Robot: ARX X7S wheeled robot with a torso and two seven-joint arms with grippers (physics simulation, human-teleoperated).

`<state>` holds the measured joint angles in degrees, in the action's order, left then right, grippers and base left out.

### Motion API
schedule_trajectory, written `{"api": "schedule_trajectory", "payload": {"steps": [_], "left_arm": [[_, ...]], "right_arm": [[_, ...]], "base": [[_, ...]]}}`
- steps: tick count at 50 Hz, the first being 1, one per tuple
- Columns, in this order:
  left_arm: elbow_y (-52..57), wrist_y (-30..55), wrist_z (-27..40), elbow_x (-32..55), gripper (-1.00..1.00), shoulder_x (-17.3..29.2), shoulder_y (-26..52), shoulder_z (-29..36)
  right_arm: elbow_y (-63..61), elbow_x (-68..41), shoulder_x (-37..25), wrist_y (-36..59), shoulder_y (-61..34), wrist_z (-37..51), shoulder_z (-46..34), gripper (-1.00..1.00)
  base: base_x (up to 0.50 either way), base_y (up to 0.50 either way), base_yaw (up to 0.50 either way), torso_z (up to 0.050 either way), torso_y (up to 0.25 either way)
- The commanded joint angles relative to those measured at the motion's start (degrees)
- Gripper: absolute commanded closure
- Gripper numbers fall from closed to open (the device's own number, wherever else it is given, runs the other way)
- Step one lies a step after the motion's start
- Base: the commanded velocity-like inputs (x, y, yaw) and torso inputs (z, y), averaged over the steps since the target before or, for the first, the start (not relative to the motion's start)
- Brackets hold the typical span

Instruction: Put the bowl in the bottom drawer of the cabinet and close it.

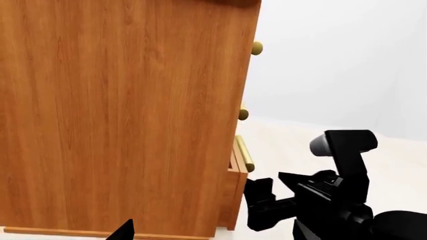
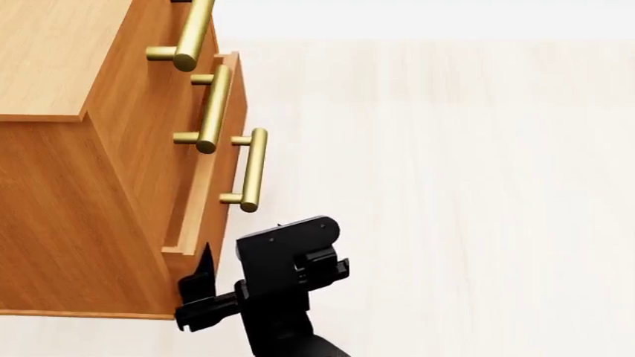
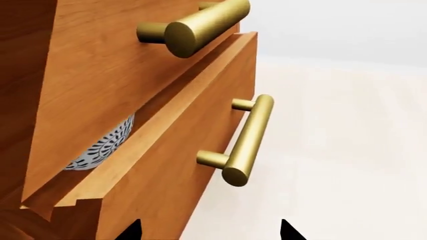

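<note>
The bowl [image 3: 103, 145] lies in the part-open bottom drawer [image 3: 167, 165]. Push its rigid front beside the handle [image 3: 245, 141]; right pincer [image 3: 210, 231] spread, empty.

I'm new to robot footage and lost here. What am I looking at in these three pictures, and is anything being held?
These are simulator renders of a two-armed wheeled robot. One picture looks down from its head; the others come from cameras near each hand. The big wooden box is the cabinet, with brass bar handles. Its bottom drawer stands slightly open, and the patterned bowl shows through the gap, already inside. The right hand hovers empty and open just before the drawer front. Both dark tips of the left hand show at the bottom of its picture, wide apart, so it is open too.
</note>
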<state>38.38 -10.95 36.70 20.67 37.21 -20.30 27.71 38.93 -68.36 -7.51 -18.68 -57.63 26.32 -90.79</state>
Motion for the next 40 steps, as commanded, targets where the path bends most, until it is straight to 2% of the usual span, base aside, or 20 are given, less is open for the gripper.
{"api": "schedule_trajectory", "payload": {"steps": [1, 40], "left_arm": [[-0.44, -0.47, -0.05, 0.15, -1.00, 0.07, -0.02, -0.10], [-0.62, -1.08, 0.22, 0.42, -1.00, 0.46, -0.15, -0.28]], "right_arm": [[1.84, -0.45, 1.93, 0.69, 0.07, -2.29, -0.67, -1.00], [6.30, -0.61, 6.42, 1.69, -0.27, -6.30, 0.41, -1.00]], "base": [[0.00, 0.00, 0.00, 0.000, 0.000], [0.00, 0.00, 0.00, 0.000, 0.000]]}}
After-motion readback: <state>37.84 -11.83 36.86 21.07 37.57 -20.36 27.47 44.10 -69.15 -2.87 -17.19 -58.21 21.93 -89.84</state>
